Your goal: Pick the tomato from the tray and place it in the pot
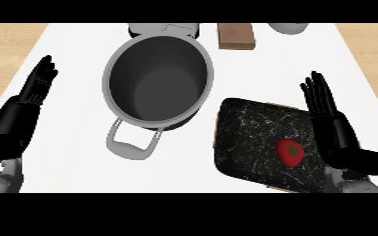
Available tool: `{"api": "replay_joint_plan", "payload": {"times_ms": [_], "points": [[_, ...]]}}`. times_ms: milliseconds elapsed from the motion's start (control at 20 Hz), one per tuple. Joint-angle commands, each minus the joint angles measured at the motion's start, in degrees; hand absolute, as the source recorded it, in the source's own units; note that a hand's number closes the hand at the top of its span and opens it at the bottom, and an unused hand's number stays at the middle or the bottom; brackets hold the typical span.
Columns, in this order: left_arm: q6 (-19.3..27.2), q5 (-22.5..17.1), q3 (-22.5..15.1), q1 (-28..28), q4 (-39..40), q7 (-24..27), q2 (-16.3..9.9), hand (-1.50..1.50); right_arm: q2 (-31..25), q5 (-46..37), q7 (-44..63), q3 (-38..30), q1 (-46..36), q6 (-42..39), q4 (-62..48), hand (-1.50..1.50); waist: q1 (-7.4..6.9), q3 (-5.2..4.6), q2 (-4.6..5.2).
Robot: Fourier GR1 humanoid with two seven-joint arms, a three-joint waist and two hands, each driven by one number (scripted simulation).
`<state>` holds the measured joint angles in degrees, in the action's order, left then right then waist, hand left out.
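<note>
A red tomato [290, 151] with a green stem lies on the black speckled tray [251, 135] at the lower right. Left of the tray stands a grey pot [157, 80], with a dark inside and a handle pointing toward me; nothing shows inside it. My right hand [330, 122] is open just right of the tomato, fingers straight and pointing up, its edge over the tray's right side. It does not touch the tomato. My left hand [29, 100] is open at the far left edge, fingers up, resting apart from the pot.
A brown block [237, 35] lies at the back beyond the pot. A pale round object [288, 27] shows partly at the back right, and a grey object [166, 29] sits behind the pot. Wooden floor [18, 42] flanks the white counter [74, 170].
</note>
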<state>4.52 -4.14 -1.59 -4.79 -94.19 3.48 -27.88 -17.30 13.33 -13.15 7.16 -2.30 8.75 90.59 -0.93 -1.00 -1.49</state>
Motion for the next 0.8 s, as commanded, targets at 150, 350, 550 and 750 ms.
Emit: {"api": "replay_joint_plan", "payload": {"times_ms": [150,350,550,750], "points": [[4.18,3.20,3.84,1.76,9.32,-5.94,-0.68,0.00,-3.65,-4.94,4.29,6.86,-0.64,-5.41,2.05,1.50,0.82,0.96,1.63],[5.69,2.60,3.79,5.39,13.44,-14.42,0.47,0.00,-10.36,-19.66,3.09,-1.94,-1.73,10.75,0.82,1.50,3.69,0.77,1.12],[7.07,3.64,2.34,1.99,13.16,-21.43,1.88,0.00,-0.99,-27.15,-6.90,4.75,6.92,20.17,2.46,-1.50,2.32,1.07,1.38],[7.49,6.02,1.23,-1.85,16.17,-22.55,3.74,0.00,-5.31,-32.64,-0.33,6.33,12.72,19.58,14.78,-1.50,2.05,0.95,1.39]]}}
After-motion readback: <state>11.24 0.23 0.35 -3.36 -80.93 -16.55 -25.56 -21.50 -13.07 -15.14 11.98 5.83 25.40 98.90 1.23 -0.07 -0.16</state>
